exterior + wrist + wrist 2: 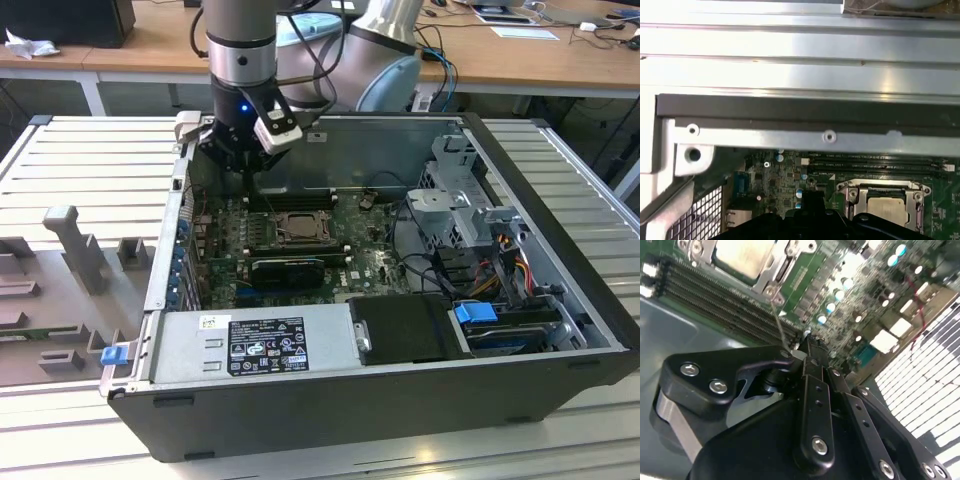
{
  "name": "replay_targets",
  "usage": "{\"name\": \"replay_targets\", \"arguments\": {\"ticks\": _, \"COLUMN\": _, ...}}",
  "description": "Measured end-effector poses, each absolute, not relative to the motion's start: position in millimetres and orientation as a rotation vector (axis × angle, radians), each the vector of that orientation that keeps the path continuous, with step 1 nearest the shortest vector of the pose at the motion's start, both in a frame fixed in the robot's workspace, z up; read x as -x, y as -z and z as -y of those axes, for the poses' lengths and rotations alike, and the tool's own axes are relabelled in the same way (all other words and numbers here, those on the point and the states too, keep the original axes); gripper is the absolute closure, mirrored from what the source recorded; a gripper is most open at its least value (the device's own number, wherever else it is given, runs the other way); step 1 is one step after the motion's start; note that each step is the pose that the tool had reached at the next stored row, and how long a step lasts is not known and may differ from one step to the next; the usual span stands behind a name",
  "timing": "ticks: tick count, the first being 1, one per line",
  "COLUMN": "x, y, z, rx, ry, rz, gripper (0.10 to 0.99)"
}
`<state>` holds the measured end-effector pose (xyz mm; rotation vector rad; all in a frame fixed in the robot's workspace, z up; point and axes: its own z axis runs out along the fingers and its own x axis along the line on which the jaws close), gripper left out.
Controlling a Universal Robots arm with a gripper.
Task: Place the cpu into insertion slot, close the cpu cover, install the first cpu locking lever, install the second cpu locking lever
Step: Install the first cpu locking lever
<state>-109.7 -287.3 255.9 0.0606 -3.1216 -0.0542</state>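
The cpu, a pale silver square, lies in the insertion slot on the green board. The cpu cover, a silver metal frame, lies flat around it in both wrist views. A thin wire locking lever rises from the socket's corner to the side of my gripper. The black fingers are shut; I cannot tell whether the wire is clamped or just touching. In the exterior view my gripper hangs inside the case, just off the socket toward the exterior view's left and the far wall.
Long black memory slots run beside the socket. The case's far metal wall is close behind the gripper. A power supply and drive cage fill the case's near and right sides. Grey fixtures stand outside.
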Motion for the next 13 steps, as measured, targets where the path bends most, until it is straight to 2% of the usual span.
{"name": "replay_targets", "arguments": {"ticks": 13, "x": 64.5, "y": -253.6, "z": 282.8, "rx": -0.082, "ry": 0.054, "rz": 3.121, "gripper": 0.980}}
